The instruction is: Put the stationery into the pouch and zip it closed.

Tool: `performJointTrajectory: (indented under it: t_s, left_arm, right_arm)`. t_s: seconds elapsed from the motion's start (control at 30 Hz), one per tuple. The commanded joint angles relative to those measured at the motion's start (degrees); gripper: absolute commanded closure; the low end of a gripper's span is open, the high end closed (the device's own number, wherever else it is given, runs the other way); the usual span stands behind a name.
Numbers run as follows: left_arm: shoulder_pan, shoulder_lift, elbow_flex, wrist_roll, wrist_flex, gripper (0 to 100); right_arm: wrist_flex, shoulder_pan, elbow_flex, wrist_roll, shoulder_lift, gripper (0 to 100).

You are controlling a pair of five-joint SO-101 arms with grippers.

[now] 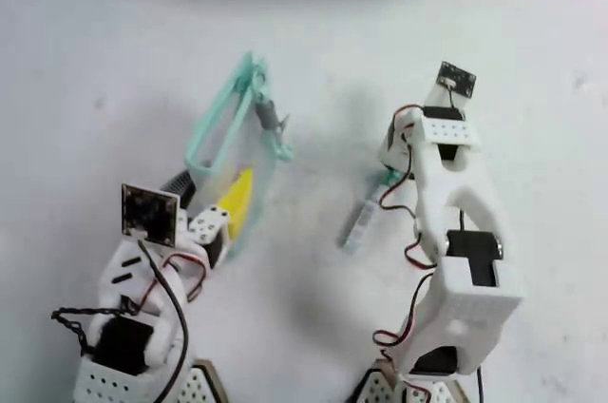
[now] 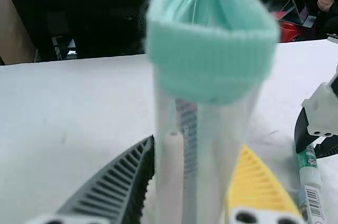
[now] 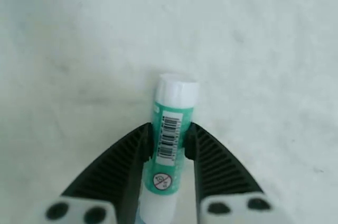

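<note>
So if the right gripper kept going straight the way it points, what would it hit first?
Probably the table: the glue stick held in the right gripper points its white cap at it, with nothing between. How steeply is unclear.

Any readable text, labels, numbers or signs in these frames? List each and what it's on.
No words or numbers are legible enough to quote.
Glue stick: there is a barcode on its label, but the digits are too small to read.
Glue stick, lower on the label: a small round crossed-out sign, with its inner mark blurred.
Pouch: no print visible.
</note>
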Motion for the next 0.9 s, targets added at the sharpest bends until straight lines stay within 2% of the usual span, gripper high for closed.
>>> performJointTrajectory:
  t_s: [0.0,0.13,0.23,0.37,0.47,0.63,0.87]
  left_arm:
    - [-0.48,-0.57,-0.70,0.44,0.44,77]
    - [-0.57,-0.57,-1.05,1.05,1.58,77]
    - [-0.57,-0.57,-2.64,4.22,3.87,77]
    - [-0.57,-0.57,-2.99,4.48,4.48,77]
    - [-0.57,-0.57,-2.99,4.48,4.40,77]
    - [-0.48,-0.57,-2.99,4.48,4.40,77]
    - [-0.48,-0.57,-2.90,4.48,4.40,77]
  right_arm:
    - [0.92,0.22,-1.32,3.69,-0.66,98.1]
    - [3.74,0.22,-1.32,4.22,-6.46,98.1]
    - [5.23,0.22,-1.05,4.31,-14.37,98.1]
    - [5.76,-0.31,-0.97,4.40,-25.80,98.1]
    - [5.93,-1.89,-0.97,4.57,-32.92,98.1]
    - [8.48,-5.76,-0.88,9.58,-42.15,98.1]
    - [9.19,-9.80,-1.32,10.29,-56.75,98.1]
